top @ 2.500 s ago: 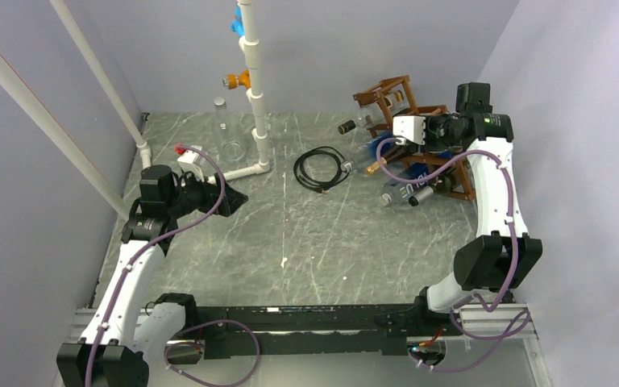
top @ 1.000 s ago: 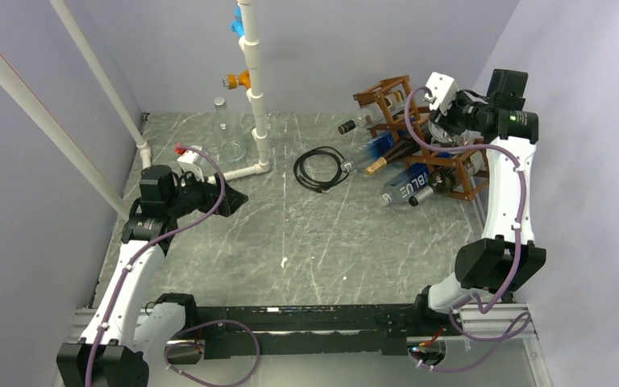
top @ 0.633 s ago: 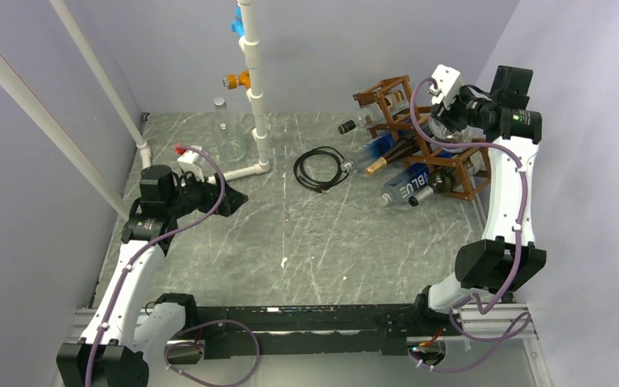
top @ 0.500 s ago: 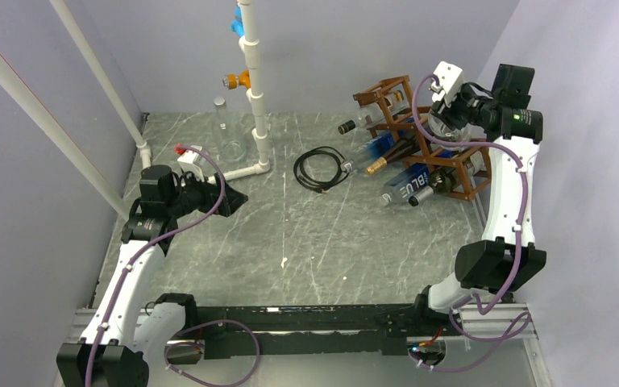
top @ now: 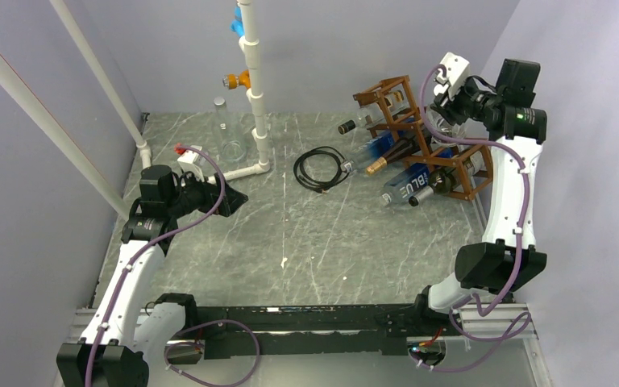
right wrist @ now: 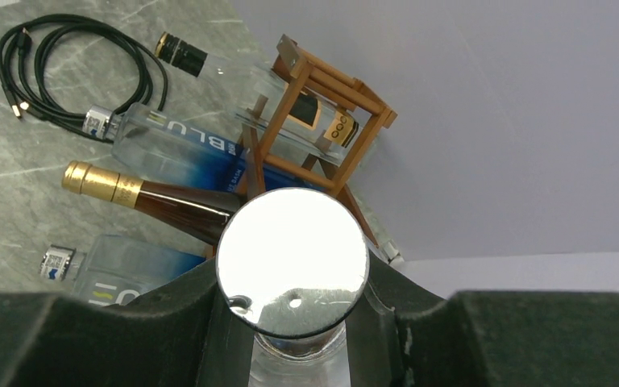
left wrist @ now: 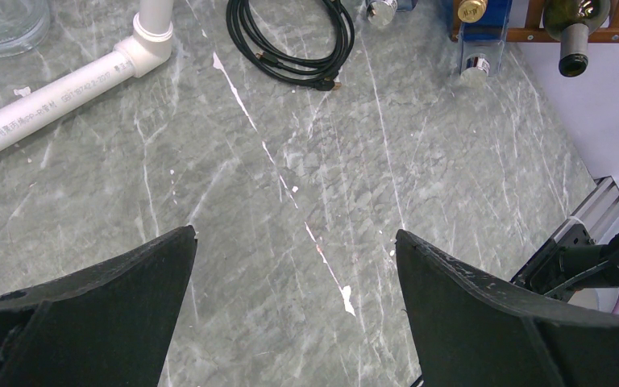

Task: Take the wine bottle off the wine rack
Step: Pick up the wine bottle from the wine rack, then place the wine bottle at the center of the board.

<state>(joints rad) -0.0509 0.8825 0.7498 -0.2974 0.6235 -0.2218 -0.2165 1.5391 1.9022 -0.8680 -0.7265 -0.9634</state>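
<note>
Right wrist — wine bottle (right wrist: 292, 262) cap-end faces camera, long axis between fingers (right wrist: 129, 339)

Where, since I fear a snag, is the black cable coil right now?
In the top view the black cable coil lies on the table toward the far side, between the white pipe on its left and the wine rack on its right.
</note>
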